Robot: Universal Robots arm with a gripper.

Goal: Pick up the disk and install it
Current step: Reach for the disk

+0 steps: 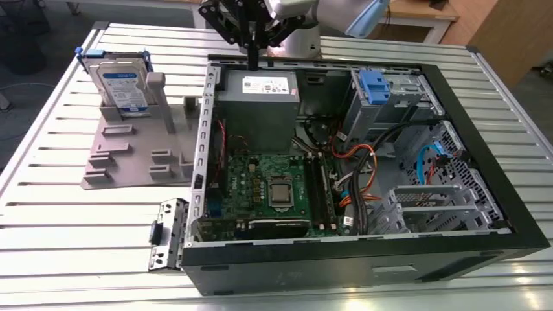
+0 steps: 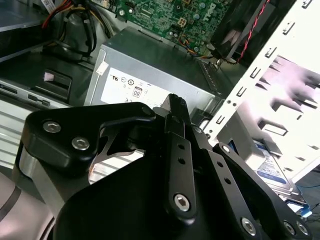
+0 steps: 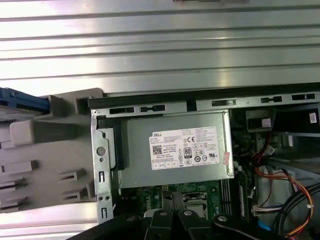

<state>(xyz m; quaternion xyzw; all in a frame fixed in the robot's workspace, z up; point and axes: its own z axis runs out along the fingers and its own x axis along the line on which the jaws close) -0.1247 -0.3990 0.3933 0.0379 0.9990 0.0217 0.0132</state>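
At the exterior view's left the disk (image 1: pixel 121 84) stands on edge in a grey moulded holder (image 1: pixel 129 152). It is a flat silver-grey slab with a white-and-blue label and a blue plastic frame, untouched and well apart from my tool. The holder sits on the ribbed aluminium worktop (image 1: pixel 52 227), whose slats throw a lot of glare. Further right, my gripper (image 1: pixel 253 62) hangs over the rear edge of the open computer case (image 1: pixel 363 262), just above the boxy sheet-metal power supply (image 1: pixel 256 107) with its white sticker. The jaws are pressed together and pinch nothing. I judge the step in hand to be the reach for the disk. To do it well I would spread the jaws while clear of the case wall. I would line them up with the drive's broad flat faces and take it by the top, because smooth metal and a glossy label give little friction and the holder's posts crowd its lower part. Inside the case lie the green circuit board (image 1: pixel 268 188) and loose orange and black cables. Towards the right, a ribbed blue tab (image 1: pixel 373 84) marks the drive cage.
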